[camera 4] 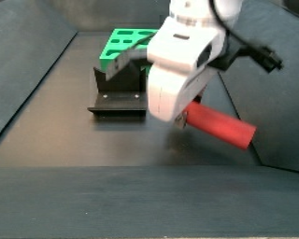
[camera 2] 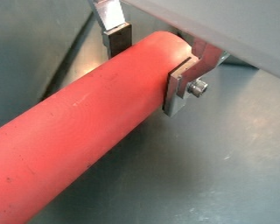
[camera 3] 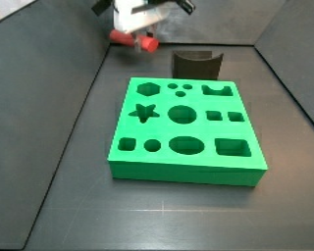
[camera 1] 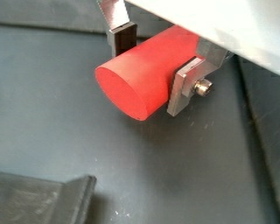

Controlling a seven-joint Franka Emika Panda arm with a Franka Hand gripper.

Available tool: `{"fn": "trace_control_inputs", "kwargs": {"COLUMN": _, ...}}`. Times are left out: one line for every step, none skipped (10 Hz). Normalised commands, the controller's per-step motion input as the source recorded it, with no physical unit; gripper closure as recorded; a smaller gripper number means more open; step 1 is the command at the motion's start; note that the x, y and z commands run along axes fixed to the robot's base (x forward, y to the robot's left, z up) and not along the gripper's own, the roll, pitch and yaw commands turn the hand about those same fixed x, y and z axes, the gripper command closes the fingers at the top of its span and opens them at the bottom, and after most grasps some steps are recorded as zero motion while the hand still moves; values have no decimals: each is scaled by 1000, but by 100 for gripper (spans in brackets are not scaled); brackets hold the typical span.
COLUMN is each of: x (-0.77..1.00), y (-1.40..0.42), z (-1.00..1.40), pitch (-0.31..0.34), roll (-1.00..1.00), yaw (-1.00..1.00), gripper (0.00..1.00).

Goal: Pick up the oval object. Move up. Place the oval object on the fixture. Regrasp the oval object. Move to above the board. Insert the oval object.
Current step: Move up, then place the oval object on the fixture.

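We see the gripper [camera 1: 157, 63] clamped on the oval object [camera 1: 140, 74], its flat silver fingers [camera 1: 187, 85] pressing the red peg from both sides in both wrist views. In a wrist view the peg [camera 2: 90, 131] runs out long from between the plates, away from the gripper [camera 2: 150, 61], and a dark floor lies beneath it.

In a side view the gripper [camera 3: 142, 29] hangs above the floor behind the board [camera 3: 186, 129], with the peg's red end [camera 3: 146, 42] showing just under it. The fixture [camera 3: 195, 65] stands beside the gripper, between it and the board, near the green board's back edge.

In a side view the white arm carries the gripper [camera 4: 187, 114] in the foreground; the peg [camera 4: 223, 127] sticks out sideways and slightly downward from it. Behind the gripper stands the fixture [camera 4: 115, 93], and farther back lies the board [camera 4: 123, 43].
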Motion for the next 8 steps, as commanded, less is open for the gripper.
{"fn": "trace_control_inputs", "kwargs": {"x": -16, "y": -25, "z": 352, "pitch": 9, "roll": -34, "yaw": 44, "gripper": 100}}
{"fn": "trace_control_inputs", "kwargs": {"x": -15, "y": -23, "z": 243, "pitch": 13, "roll": -38, "yaw": 42, "gripper": 100}}
{"fn": "trace_control_inputs", "kwargs": {"x": 0, "y": 0, "z": 1000, "pitch": 0, "roll": 0, "yaw": 0, "gripper": 100}}
{"fn": "trace_control_inputs", "kwargs": {"x": 0, "y": 3, "z": 1000, "pitch": 6, "roll": -2, "yaw": -2, "gripper": 100}}
{"fn": "trace_control_inputs", "kwargs": {"x": -10, "y": -2, "z": 1000, "pitch": 19, "roll": -12, "yaw": -2, "gripper": 100}}
{"fn": "trace_control_inputs", "kwargs": {"x": -11, "y": -4, "z": 1000, "pitch": 18, "roll": -15, "yaw": -1, "gripper": 100}}
{"fn": "trace_control_inputs", "kwargs": {"x": -14, "y": -8, "z": 1000, "pitch": 17, "roll": -24, "yaw": 1, "gripper": 100}}
{"fn": "trace_control_inputs", "kwargs": {"x": -15, "y": -9, "z": 1000, "pitch": 17, "roll": -28, "yaw": 2, "gripper": 100}}
